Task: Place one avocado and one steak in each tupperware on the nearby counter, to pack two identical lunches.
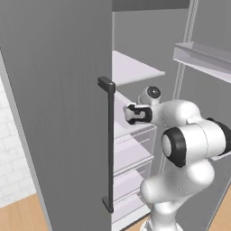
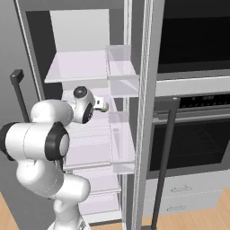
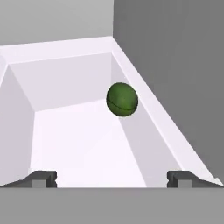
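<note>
I am reaching into the open fridge (image 2: pixel 90 67) with my gripper (image 3: pixel 111 178) spread wide and empty over a white drawer (image 3: pixel 65 87). The avocado (image 3: pixel 122 99), a dark green ball with a faint seam, is sitting at one o'clock against the drawer's side wall, so I should be centring on it before closing.

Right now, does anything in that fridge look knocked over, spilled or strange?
Nothing stands out. A single avocado lies whole in a white fridge drawer, close to its right wall, and the gripper hangs open above it. No spill or damage shows.
</note>
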